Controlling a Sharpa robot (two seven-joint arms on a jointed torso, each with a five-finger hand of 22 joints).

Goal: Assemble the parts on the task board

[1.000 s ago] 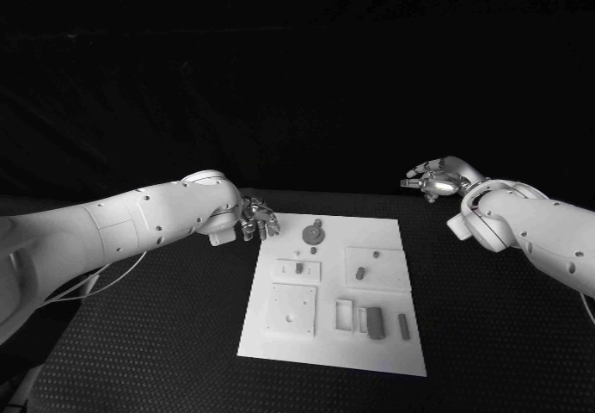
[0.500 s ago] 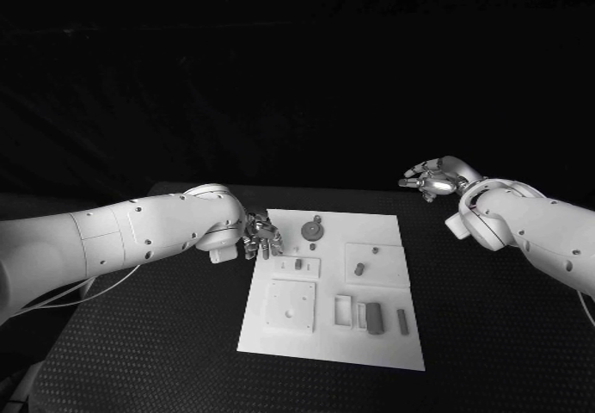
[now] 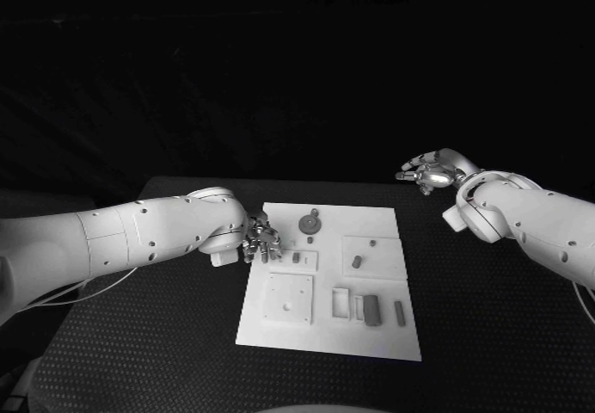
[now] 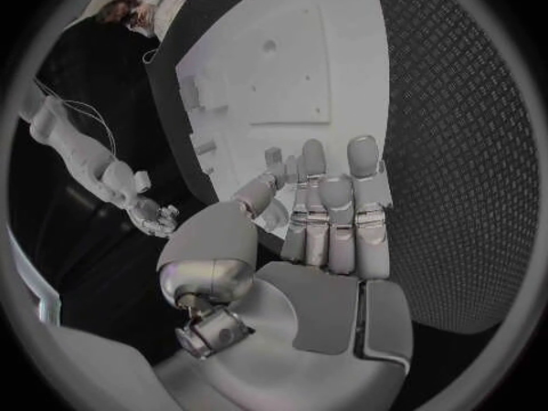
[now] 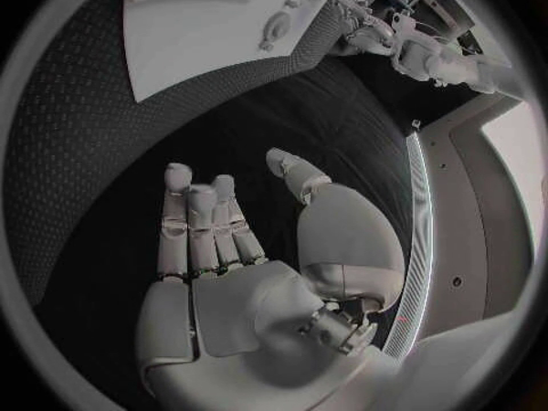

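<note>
With its fingers (image 4: 331, 201) mostly closed and holding nothing, the silver left hand (image 3: 261, 238) hovers at the left edge of the white rectangular task board (image 3: 316, 323) on the black counter (image 3: 149, 318), where a careless descent could knock the small grey peg (image 3: 297, 256) just beside it, while the right hand (image 3: 426, 170), likewise empty, hangs well apart.

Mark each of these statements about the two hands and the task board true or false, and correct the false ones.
1. The left hand is at the left edge of the task board. True.
2. The right hand rests on the board. False: it is held up beyond the board's far right corner, off the plate.
3. The right hand holds a part. False: its palm is bare and its fingers are apart.
4. A round part lies near the board's far edge. True.
</note>
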